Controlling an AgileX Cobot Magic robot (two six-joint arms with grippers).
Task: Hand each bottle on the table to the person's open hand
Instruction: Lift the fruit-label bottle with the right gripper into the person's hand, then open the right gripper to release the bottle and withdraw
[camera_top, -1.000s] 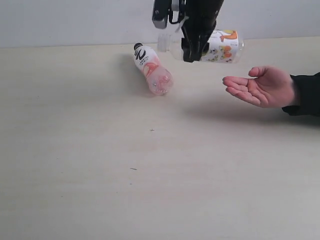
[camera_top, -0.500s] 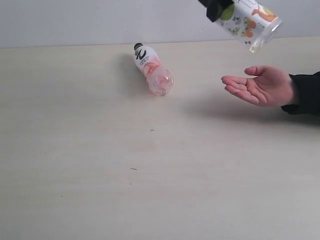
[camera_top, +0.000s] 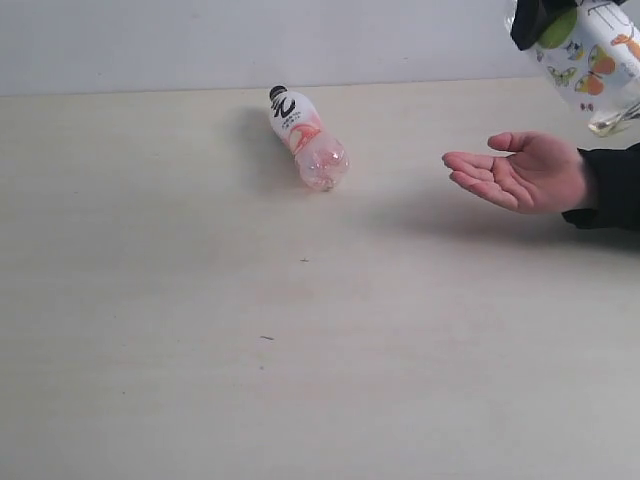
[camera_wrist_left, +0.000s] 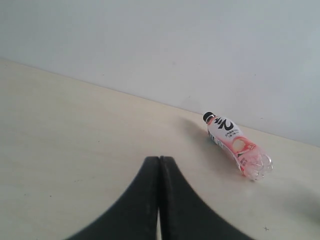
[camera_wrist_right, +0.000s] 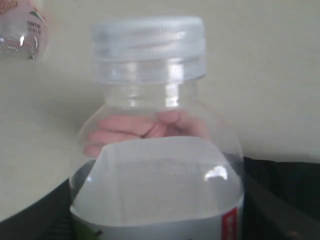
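Right gripper (camera_top: 537, 20): clamped on white-green bottle (camera_top: 598, 58), jaws set wide across the body at the cap end. In the exterior view, only a black part visible, at the top right edge. In the right wrist view, dark fingers (camera_wrist_right: 47, 217) on either side of the label.

White-green bottle: in the air, tilted, clear base lowest. Cap end hidden behind the gripper in the exterior view. White cap (camera_wrist_right: 148, 46) plain in the right wrist view, screwed on. Placed above the black sleeve cuff (camera_top: 610, 188) in the exterior view, apart from it. No contact with the open hand (camera_top: 520, 172).

Open hand: palm up, fingers pointing toward the middle of the table (camera_top: 200, 330), thumb raised, shadow on the surface beneath. Visible again in the right wrist view through the clear shoulder of the held bottle.

Left gripper (camera_wrist_left: 159, 200): jaws pressed together, nothing between them, nothing touched. Poised over the tabletop.

Pink bottle (camera_top: 307, 138): lying on its side on the table, black cap toward the far wall (camera_top: 150, 40), clear base toward the near edge. Well apart from the hand and from both grippers. Corner of it also visible, blurred, in the right wrist view.
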